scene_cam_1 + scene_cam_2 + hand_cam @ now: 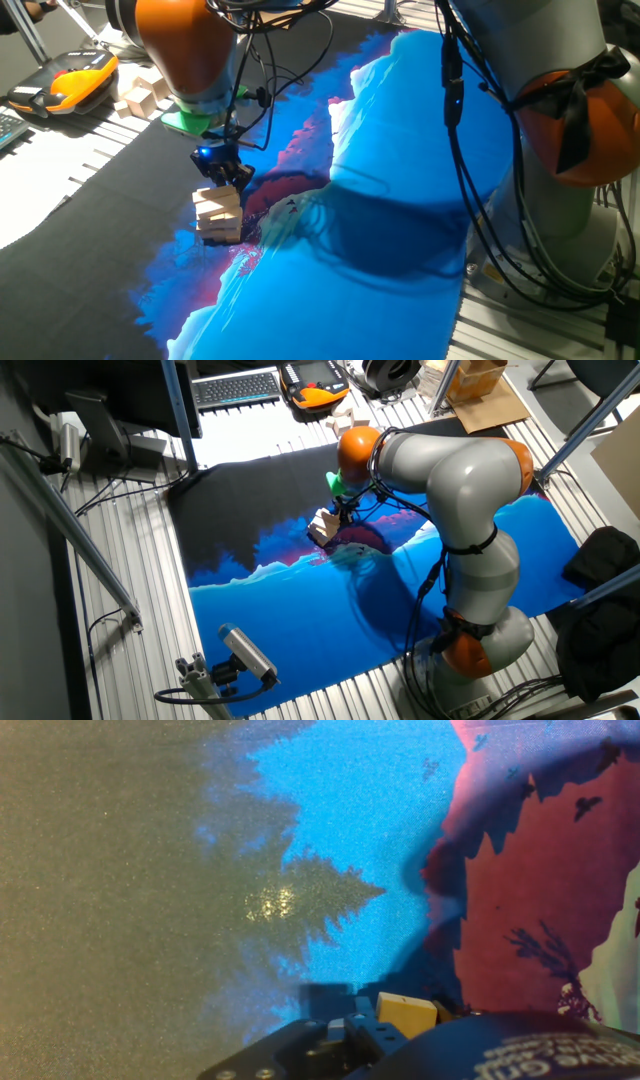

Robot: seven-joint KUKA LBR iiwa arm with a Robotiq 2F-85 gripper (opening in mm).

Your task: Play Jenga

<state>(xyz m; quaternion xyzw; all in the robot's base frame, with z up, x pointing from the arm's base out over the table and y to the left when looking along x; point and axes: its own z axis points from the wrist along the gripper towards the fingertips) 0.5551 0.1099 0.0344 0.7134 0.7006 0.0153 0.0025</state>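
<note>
- Pale wood shows in one fixed view: the Jenga tower (pixel 218 214) stands on the dark and blue printed mat (pixel 400 120), its layers slightly twisted out of line. The gripper (pixel 222 176) sits right over the tower's top, at or very near the top blocks; how far its fingers are spread cannot be told. Loose wooden blocks (pixel 143 92) lie close together at the mat's far edge, beside an orange and black handset (pixel 68 80).
- In the other fixed view the grey and orange arm (pixel 450 470) bends over the mat (pixel 300 610), and the gripper (pixel 338 512) meets the tower (pixel 322 526) from above. A keyboard (pixel 236 386) lies beyond the mat.
- The hand view shows a wooden block (pixel 405 1013) close against the black gripper body (pixel 350 1045) at the bottom edge; fingertips are out of sight, so any hold is uncertain.
</note>
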